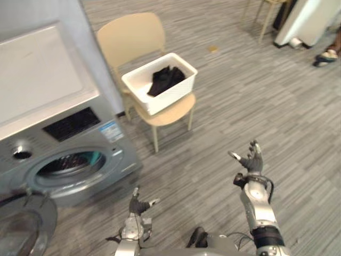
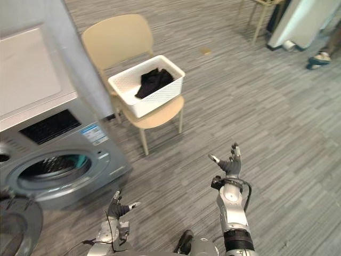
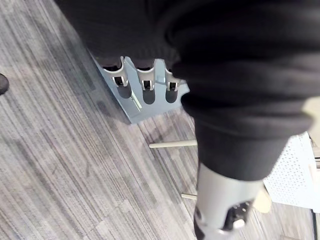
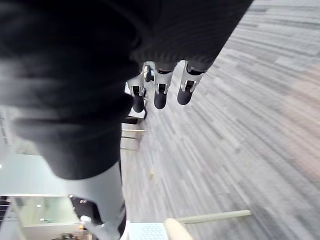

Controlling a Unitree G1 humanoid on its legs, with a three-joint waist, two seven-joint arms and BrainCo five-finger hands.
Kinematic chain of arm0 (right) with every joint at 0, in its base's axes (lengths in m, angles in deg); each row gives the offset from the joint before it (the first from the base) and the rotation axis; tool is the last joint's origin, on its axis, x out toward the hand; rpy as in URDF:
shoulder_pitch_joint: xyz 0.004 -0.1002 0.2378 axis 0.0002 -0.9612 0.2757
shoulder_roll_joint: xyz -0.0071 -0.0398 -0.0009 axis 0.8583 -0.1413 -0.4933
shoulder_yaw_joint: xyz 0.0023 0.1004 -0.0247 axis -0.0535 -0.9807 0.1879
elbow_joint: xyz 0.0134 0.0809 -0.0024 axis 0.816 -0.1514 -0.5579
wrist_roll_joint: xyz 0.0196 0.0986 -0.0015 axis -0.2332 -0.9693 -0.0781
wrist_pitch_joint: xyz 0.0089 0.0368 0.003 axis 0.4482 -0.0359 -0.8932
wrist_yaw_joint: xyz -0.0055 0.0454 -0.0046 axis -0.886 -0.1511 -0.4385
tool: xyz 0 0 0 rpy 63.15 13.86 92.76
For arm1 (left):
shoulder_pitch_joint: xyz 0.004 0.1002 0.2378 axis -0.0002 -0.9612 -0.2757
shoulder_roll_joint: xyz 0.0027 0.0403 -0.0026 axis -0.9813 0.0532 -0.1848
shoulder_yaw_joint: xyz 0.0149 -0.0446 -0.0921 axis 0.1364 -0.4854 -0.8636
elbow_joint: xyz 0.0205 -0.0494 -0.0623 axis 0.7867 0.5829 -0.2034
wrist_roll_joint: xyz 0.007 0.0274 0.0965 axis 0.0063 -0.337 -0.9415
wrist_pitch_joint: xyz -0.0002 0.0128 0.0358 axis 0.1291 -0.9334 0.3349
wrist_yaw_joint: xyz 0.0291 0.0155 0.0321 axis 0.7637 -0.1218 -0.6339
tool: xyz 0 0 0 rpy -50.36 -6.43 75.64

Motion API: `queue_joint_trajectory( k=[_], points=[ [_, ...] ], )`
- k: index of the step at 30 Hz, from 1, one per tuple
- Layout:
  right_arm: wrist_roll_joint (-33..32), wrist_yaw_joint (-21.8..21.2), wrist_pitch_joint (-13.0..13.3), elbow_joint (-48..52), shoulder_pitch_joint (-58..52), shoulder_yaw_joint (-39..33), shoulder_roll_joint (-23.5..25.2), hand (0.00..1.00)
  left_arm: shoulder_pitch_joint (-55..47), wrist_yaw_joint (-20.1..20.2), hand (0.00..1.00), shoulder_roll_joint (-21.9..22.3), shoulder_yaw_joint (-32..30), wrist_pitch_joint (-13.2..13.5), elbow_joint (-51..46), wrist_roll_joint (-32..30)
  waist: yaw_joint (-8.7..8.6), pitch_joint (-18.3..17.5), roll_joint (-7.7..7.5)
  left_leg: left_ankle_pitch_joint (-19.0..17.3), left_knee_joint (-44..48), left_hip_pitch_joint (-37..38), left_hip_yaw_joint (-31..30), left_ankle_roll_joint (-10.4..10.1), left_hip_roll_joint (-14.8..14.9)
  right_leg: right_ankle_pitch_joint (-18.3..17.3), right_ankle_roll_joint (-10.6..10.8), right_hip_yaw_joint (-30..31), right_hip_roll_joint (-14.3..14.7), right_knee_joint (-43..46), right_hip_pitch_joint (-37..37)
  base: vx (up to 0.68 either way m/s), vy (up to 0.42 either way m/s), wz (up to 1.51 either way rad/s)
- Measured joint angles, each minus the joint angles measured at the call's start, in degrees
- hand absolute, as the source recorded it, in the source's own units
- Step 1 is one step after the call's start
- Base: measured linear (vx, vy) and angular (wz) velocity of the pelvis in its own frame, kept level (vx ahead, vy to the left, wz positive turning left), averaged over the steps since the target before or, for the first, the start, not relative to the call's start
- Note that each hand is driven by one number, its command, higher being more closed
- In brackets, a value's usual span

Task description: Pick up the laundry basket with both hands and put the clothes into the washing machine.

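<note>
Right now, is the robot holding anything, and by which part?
Nothing: left hand and right hand are open and empty; the laundry basket sits on the chair.

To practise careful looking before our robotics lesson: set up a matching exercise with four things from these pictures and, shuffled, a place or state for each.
1 laundry basket
2 dark clothes
3 washing machine door
4 right hand

A raised, fingers spread, empty
B on the chair seat
C swung open
D lying in the basket

Pairs: 1-B, 2-D, 3-C, 4-A
</note>
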Motion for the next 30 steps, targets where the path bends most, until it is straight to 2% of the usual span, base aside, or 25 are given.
queue_joint_trajectory(
  k=[1, 2, 3, 4, 5, 6, 8, 9, 10, 11, 14, 15, 16, 18, 19, 20, 21, 22, 24, 25, 26, 27, 28, 29, 30],
  points=[
    [0.05, -0.1, 0.3, 0.03, 0.65, 1.5, 0.27, 0.0, -0.63, -0.01, 0.0, 0.29, -1.1, 0.43, 0.0, 0.34, 0.49, 0.12, 0.09, -2.71, 3.83, -1.54, -5.76, 1.69, -0.49, 0.1, -0.3, 1.65, 0.56, -1.39, 1.13, 0.09, -0.088, -1.13],
    [0.32, -0.34, 0.74, 0.44, 1.51, 3.28, -0.03, 0.0, -1.72, -0.04, 0.0, 0.82, -1.85, 1.08, -0.23, 0.79, 2.4, 0.38, 0.73, -10.02, 10.25, -3.91, -16.54, -3.76, -4.87, 0.53, -1.14, 4.5, 1.34, -3.71, 2.53, 0.09, 0.025, -1.28],
    [0.35, -0.61, 1.0, 0.4, 2.72, 3.97, 0.2, 0.0, -2.92, 0.01, 0.0, 0.98, -1.82, 1.45, -1.02, 0.78, 4.33, 0.42, 1.87, -13.71, 14.05, -6.34, -23.02, -5.86, -10.61, 0.22, -2.02, 6.93, 2.11, -5.2, 3.41, 0.09, 0.072, -1.25],
    [0.34, -0.79, 1.22, 0.4, 3.4, 4.26, 0.43, 0.0, -3.53, 0.03, 0.0, 1.01, -1.82, 1.6, -1.8, 0.78, 4.92, 0.3, 2.4, -15.33, 15.05, -7.81, -24.45, -6.17, -13.13, 0.32, -2.12, 7.62, 2.44, -5.87, 3.8, 0.14, 0.073, -0.85],
    [0.18, -0.87, 1.75, 0.4, 4.48, 4.77, 1.23, 0.0, -4.68, 0.06, 0.0, 0.66, -1.92, 1.8, -3.01, 0.8, 5.62, 0.31, 2.81, -17.39, 15.06, -10.37, -23.62, -5.34, -16.85, 0.74, -1.56, 7.8, 2.51, -7.32, 4.78, 0.18, 0.074, -0.3],
    [-0.27, -0.76, 2.31, 0.41, 5.43, 4.89, 1.75, 0.0, -4.89, 0.07, 0.0, 0.31, -2.01, 1.8, -3.57, 0.83, 6.11, 0.38, 2.34, -17.5, 12.96, -12.21, -21.33, -5.13, -19.76, 1.54, -0.25, 7.54, 2.1, -8.56, 5.52, 0.2, 0.074, -0.05],
    [-0.98, 0.46, 2.99, 0.41, 7.67, 5.09, 1.64, 0.0, -4.32, 0.05, 0.0, 0.7, -2.04, 1.7, -3.7, 1.0, 7.29, 0.25, 2.38, -17.12, 6.06, -13.87, -16.29, -4.98, -23.22, 1.79, 0.56, 6.81, 1.56, -9.88, 5.87, 0.25, 0.099, 0.17],
    [-1.42, 1.06, 3.0, 0.4, 8.83, 5.1, 1.83, 0.0, -3.67, 0.03, 0.0, 1.05, -2.35, 1.65, -3.7, 1.21, 8.1, 0.32, 2.3, -16.94, 3.24, -14.16, -14.38, -3.12, -24.77, 1.98, 1.03, 6.91, 1.23, -10.75, 6.21, 0.28, 0.124, 0.14],
    [-1.67, 1.72, 3.03, 0.6, 9.89, 5.51, 3.08, 0.0, -3.3, -0.03, 0.0, 1.55, -3.67, 1.48, -3.89, 1.58, 9.1, 0.8, 0.87, -15.82, 1.13, -12.59, -13.02, -1.46, -25.94, 2.5, 2.05, 6.75, 0.28, -11.98, 6.83, 0.31, 0.129, 0.11],
    [-2.21, 1.9, 3.04, 0.99, 10.23, 5.75, 3.73, 0.0, -3.0, -0.08, 0.0, 2.1, -4.1, 1.39, -4.14, 1.85, 9.29, 0.95, 0.55, -15.58, 1.36, -12.14, -12.5, -0.65, -26.13, 3.13, 3.0, 6.8, 0.14, -12.69, 7.35, 0.33, 0.159, 0.2],
    [-3.65, 2.56, 3.03, 2.96, 9.8, 9.48, 8.01, 0.0, -4.04, -0.27, 0.0, 3.32, -5.91, 0.83, -7.43, 1.97, 11.11, 1.4, -0.41, -18.36, 13.98, -11.6, -10.56, 2.95, -23.9, 5.92, 3.95, 7.31, 0.09, -14.06, 14.7, 0.31, 0.168, 0.05],
    [-3.82, 2.46, 3.46, 4.41, 8.61, 11.3, 8.69, 0.0, -5.29, -0.23, 0.0, 2.96, -5.17, 0.65, -8.96, 1.98, 12.79, 0.24, -0.28, -21.56, 11.13, -8.15, -9.26, 0.69, -22.99, 3.34, 6.99, 7.25, -0.37, -4.45, 13.31, 0.44, 0.221, -0.24],
    [-3.76, 1.67, 4.56, 7.43, 7.45, 13.74, 8.36, 0.0, -6.09, -0.26, 0.0, 1.92, -3.38, 0.61, -11.37, 2.05, 13.24, -0.32, -0.99, -25.14, 8.04, -4.7, -9.56, 0.03, -23.58, 1.45, 9.75, 8.07, -3.1, 12.86, 7.59, 0.44, 0.19, 0.0],
    [-3.92, -0.08, 5.07, 9.64, 7.03, 14.3, 8.26, 0.0, -5.03, -0.19, 0.0, -1.19, -2.82, -0.15, -12.61, 2.04, 12.08, -0.09, -4.19, -25.69, 8.56, -3.66, -12.07, 0.55, -25.35, 2.61, 14.03, 11.84, -6.28, 34.49, -0.82, 0.36, 0.012, 0.75],
    [-4.75, -0.81, 5.05, 10.89, 6.38, 13.79, 8.17, 0.0, -4.79, -0.56, 0.0, -1.35, -2.91, -1.07, -13.41, 2.06, 11.13, 0.11, -4.1, -26.12, 7.48, -1.04, -14.67, 0.24, -25.87, 2.33, 13.77, 12.97, -6.55, 41.45, -2.83, 0.33, -0.071, 0.94],
    [-4.83, -1.15, 5.07, 11.58, 5.92, 13.71, 8.09, 0.0, -4.79, -0.98, 0.0, -1.41, -2.94, -1.19, -13.89, 2.07, 10.7, 0.21, -3.93, -26.13, 6.32, 0.61, -15.92, 0.21, -26.17, 2.06, 13.74, 13.21, -6.67, 43.12, -3.5, 0.33, -0.089, 1.05],
    [-4.91, -1.37, 5.24, 13.64, 4.45, 13.68, 7.93, 0.0, -4.89, -1.64, 0.0, -1.41, -2.77, -1.18, -14.7, 2.06, 10.16, 0.22, -3.36, -26.19, 3.88, 3.31, -18.43, 0.09, -26.54, 0.43, 12.05, 12.99, -7.29, 42.7, -4.68, 0.25, -0.082, 0.95],
    [-4.92, -1.45, 5.5, 14.37, 4.03, 13.77, 7.88, 0.0, -4.74, -1.77, 0.0, -1.4, -2.75, -0.8, -14.81, 2.06, 9.36, 0.11, -3.16, -26.21, 2.96, 4.03, -19.89, 0.03, -26.63, -0.32, 10.74, 12.67, -7.95, 41.27, -5.58, 0.31, -0.128, 1.3],
    [-5.23, -2.37, 6.34, 15.72, 3.66, 13.66, 7.21, 0.0, -2.9, -1.7, 0.0, -1.31, -2.58, -0.62, -13.1, 2.04, 7.38, -0.06, -2.11, -26.77, 2.29, 3.63, -27.47, -1.54, -26.66, -2.3, 6.83, 16.34, -9.23, 29.3, -9.52, 0.33, -0.226, 1.57],
    [-5.23, -2.46, 6.4, 15.72, 3.33, 13.55, 7.02, 0.0, -1.57, -1.63, 0.0, -1.42, -2.05, -0.66, -10.88, 1.98, 7.01, -0.01, -1.77, -26.74, 2.03, 3.35, -30.68, -2.36, -26.67, -2.24, 6.75, 19.76, -9.33, 22.42, -10.14, 0.32, -0.311, 1.82],
    [-5.23, -2.43, 6.28, 15.71, 2.91, 13.29, 6.36, 0.0, 0.13, -1.57, 0.0, -1.34, -1.33, -0.75, -7.9, 1.96, 6.57, 0.02, -1.59, -26.82, 1.65, 3.17, -34.67, -3.88, -26.61, -1.79, 6.45, 26.27, -9.35, 14.73, -10.97, 0.22, -0.261, 1.6],
    [-5.22, -2.45, 6.25, 15.71, 2.84, 13.27, 5.96, 0.0, 0.79, -1.56, 0.0, -1.33, -1.1, -0.79, -6.53, 1.95, 6.02, 0.04, -1.55, -26.82, 1.66, 3.15, -36.89, -4.64, -26.5, -0.97, 5.94, 29.65, -9.45, 11.69, -11.21, 0.24, -0.295, 1.66],
    [-5.02, -2.46, 6.25, 15.74, 2.78, 13.19, 5.36, 0.0, 1.11, -1.61, 0.0, -1.28, -1.07, -0.92, -4.86, 1.84, 5.24, 0.04, -1.49, -26.85, 1.36, 3.16, -39.9, -6.07, -26.08, 0.08, 5.96, 33.57, -9.66, 8.63, -11.44, 0.33, -0.494, 1.65],
    [-4.62, -2.44, 6.25, 15.77, 2.77, 12.45, 5.0, 0.0, 0.93, -1.74, 0.0, -1.42, -1.14, -0.96, -3.45, 1.7, 4.52, 0.09, -1.27, -27.42, 1.05, 3.66, -43.55, -9.4, -24.27, 2.73, 6.31, 37.0, -9.53, 5.7, -11.82, 0.41, -0.687, 1.69],
    [-4.61, -2.38, 6.24, 15.77, 2.78, 11.53, 5.39, 0.0, 0.33, -1.9, 0.0, -2.09, -1.18, -1.0, -2.91, 1.13, 4.74, -0.44, -2.12, -28.24, 0.5, 4.56, -45.64, -12.39, -22.56, 7.96, 6.27, 36.42, -9.44, 2.76, -11.93, 0.41, -0.747, 1.33]
  ],
)
